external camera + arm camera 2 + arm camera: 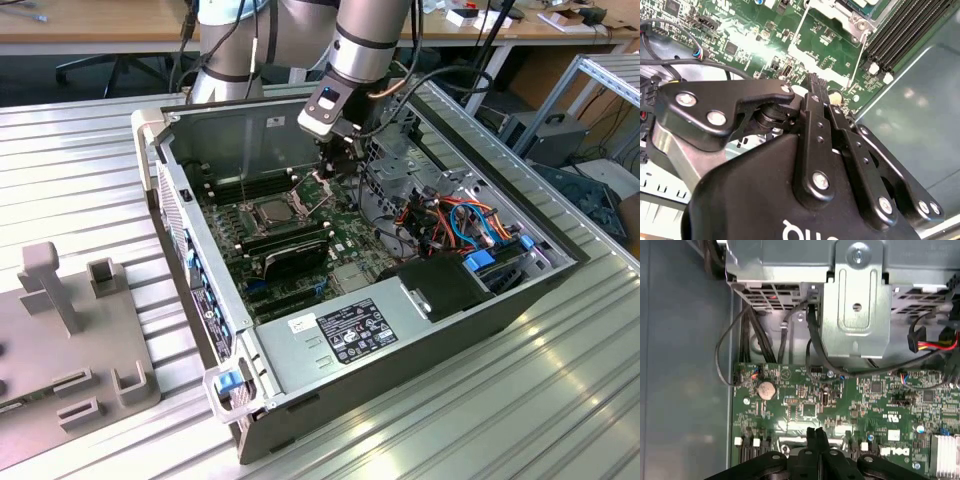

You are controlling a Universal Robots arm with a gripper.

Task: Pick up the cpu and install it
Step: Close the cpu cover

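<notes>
The gripper (816,82) has its matte black jaws pinched shut over the glossy green motherboard (830,50). The flat silvery cpu (272,212) sits in the dark square socket (254,219).

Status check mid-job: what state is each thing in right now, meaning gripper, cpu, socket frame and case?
gripper: fingers shut, tips low over the motherboard, nothing seen between them.
cpu: seems to lie flat in the socket, apart from the gripper; I cannot tell whether it is fully seated.
socket frame: swung open, tilted up beside the gripper.
computer case: lying on its side, open.
</notes>
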